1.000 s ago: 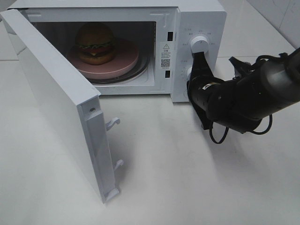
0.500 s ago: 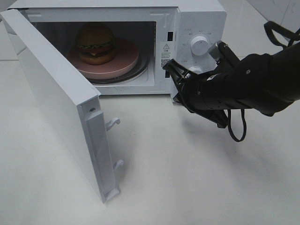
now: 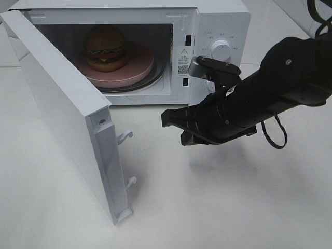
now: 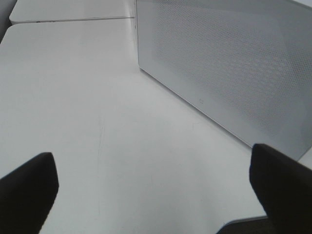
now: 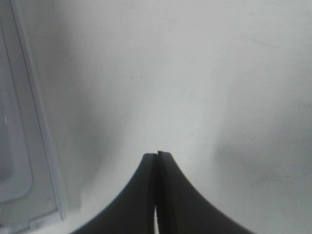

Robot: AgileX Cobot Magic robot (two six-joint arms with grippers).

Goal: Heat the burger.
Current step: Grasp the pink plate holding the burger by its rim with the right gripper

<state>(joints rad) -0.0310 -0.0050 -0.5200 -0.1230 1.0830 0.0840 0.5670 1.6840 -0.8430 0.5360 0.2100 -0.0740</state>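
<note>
field notes. we find the tall burger with domed golden-brown bun, green lettuce frill and dark patty sitting on a round pink plate inside the white microwave oven, towards the left of the cavity. the oven's white hinged door stands wide open, swung out to the left over the white tabletop.

the right gripper hangs above the tabletop in front of the oven's control side, pointing towards the door's free edge but apart from it. in its wrist view we see the black jaws pressed together with nothing between them. a white round dial shows just above the arm.

the left gripper is spread wide and empty, high over the tabletop. it faces the door's dotted outer panel.
</note>
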